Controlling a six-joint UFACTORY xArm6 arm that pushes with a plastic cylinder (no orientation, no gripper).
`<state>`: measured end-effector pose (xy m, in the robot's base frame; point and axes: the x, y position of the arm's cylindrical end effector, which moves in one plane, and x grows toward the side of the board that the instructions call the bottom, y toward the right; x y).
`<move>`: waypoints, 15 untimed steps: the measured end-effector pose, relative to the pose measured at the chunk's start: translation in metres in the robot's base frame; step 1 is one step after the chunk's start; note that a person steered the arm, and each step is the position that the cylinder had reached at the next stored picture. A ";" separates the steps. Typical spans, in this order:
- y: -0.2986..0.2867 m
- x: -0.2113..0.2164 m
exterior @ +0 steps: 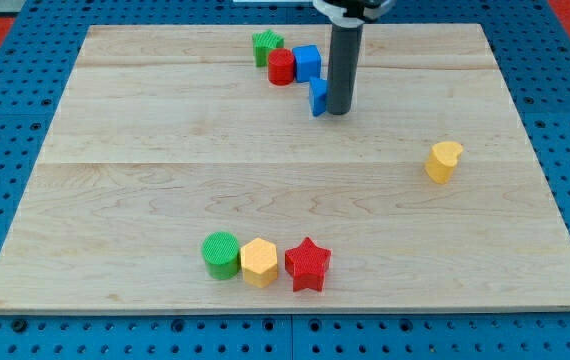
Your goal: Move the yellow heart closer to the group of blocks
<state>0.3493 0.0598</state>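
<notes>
- board of pale wood planks, grain running across the view, filled most of the scene; it lay on a blue perforated table.
- my tip was a plain dark rod with nothing to open or close, gripping nothing; its end stood on the wood touching, or just beside, the right face of a small blue block.
- yellow heart sat well apart from my tip, toward the view's right and somewhat lower, alone; it looked smooth and matte.
- to the left of my tip and a little higher sat the upper group: blue cube, red cylinder, green block, close together.
- far below my tip, slightly left, a row stood touching: green cylinder, yellow hexagon, red star.
- in my judgement, pushing the heart toward the upper group called for getting round to its right side first.
</notes>
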 end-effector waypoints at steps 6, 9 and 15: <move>0.177 0.071; 0.057 0.100; -0.103 0.081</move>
<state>0.4306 -0.0434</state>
